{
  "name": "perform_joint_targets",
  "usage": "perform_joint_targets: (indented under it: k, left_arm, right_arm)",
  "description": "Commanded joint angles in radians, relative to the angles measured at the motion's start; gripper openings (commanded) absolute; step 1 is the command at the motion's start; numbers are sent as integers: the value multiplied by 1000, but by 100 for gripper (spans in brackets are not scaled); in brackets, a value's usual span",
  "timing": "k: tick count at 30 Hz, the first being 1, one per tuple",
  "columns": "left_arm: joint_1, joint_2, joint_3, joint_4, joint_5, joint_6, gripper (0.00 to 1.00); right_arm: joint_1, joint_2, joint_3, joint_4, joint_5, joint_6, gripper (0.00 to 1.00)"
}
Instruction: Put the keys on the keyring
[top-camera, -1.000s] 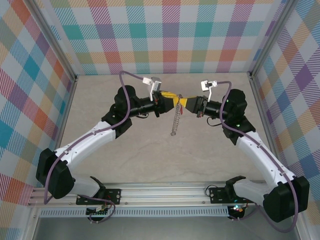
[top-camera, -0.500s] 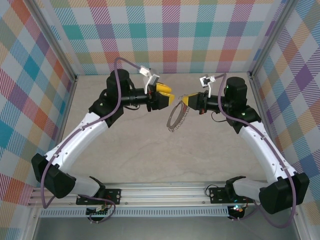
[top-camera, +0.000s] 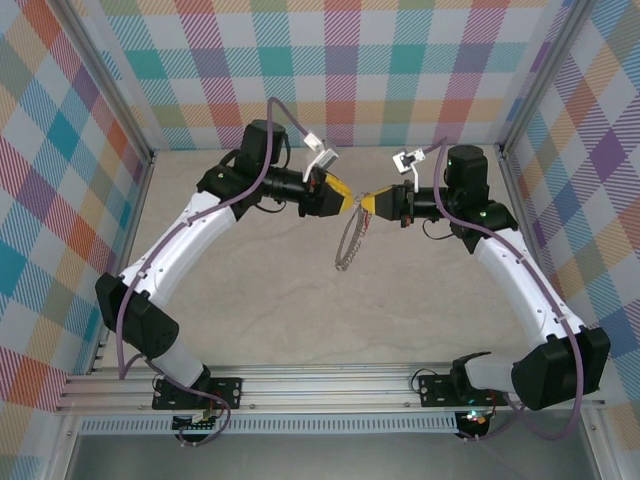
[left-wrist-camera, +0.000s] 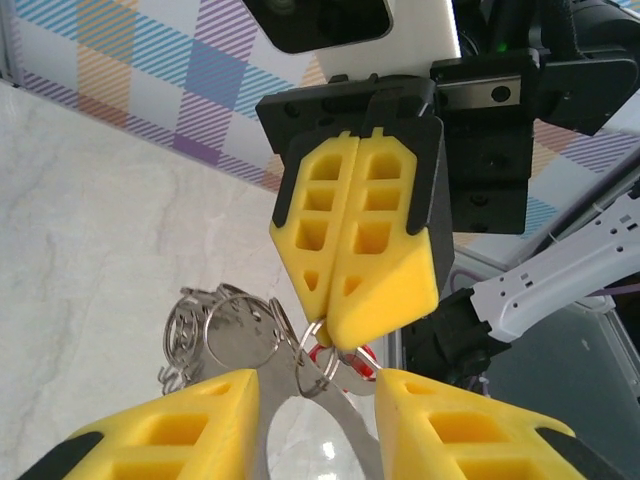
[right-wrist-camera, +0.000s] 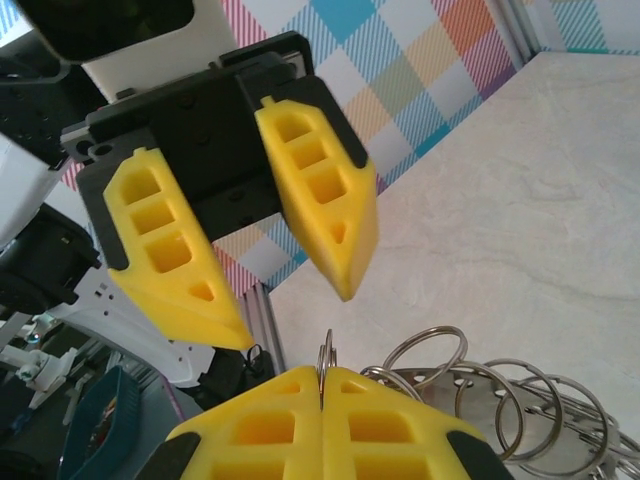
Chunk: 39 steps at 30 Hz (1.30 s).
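The keyring (top-camera: 348, 240), a grey metal hoop edged with small silver loops, hangs over the table from my right gripper (top-camera: 366, 205). That gripper is shut on one small loop (right-wrist-camera: 325, 362) at the hoop's top. My left gripper (top-camera: 343, 198) faces it tip to tip, open. In the left wrist view my left gripper (left-wrist-camera: 318, 378) straddles the hoop's flat band without pinching it. There my right gripper (left-wrist-camera: 335, 335) points down at the loop. The red tag (left-wrist-camera: 360, 355) of the keys peeks out behind that loop; how it hangs is hidden. The keyring (right-wrist-camera: 500, 395) spreads to the left.
The pale marble table (top-camera: 300, 300) lies below both grippers, walled by checked panels (top-camera: 340, 60). An aluminium rail (top-camera: 330, 385) with both arm bases runs along the near edge. Cables loop above both wrists.
My left gripper drew back from the right one, then came close again, its arm reaching in from higher up. The keyring swung from edge-on to a tilted oval. The right gripper stayed shut.
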Motion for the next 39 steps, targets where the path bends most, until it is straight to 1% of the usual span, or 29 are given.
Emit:
perform_joint_targets:
  k: [1,5,11,25,30,32,34,37,38,39]
  left_arm:
    - [13,22,65,-50,66,30,35]
    - [13,50,91,-59,96,23,35]
    - [12,65,86,-65,129,15,35]
    - [-2,84,78,-55,152,9,35]
    - [-7,90,82,-55,162,10,28]
    - [-10,91,85,-58,169,10,23]
    - [-12,94,86,-59,172,10,18]
    - [-17,96,86,-58,177,8,6]
    - [-20,95,84,-53,177,7,0]
    - [-21,93,80,-41,177,-3,0]
  right_arm:
    - [-4,3,21,32,-68,-5,0]
    - [-4,6,14,47,-80,6,0]
    - [-4,8,-1,73,-77,20,0]
    - [-4,22,-16,136,-79,67,0]
    - [-4,25,-21,142,-74,70,0]
    - [-4,26,-23,145,-74,72,0]
    - [-5,28,-22,149,-75,74,0]
    - [-4,30,-24,158,-74,83,0]
    - [-4,31,-24,161,-75,90,0]
    - [-4,31,-26,165,-71,95,0]
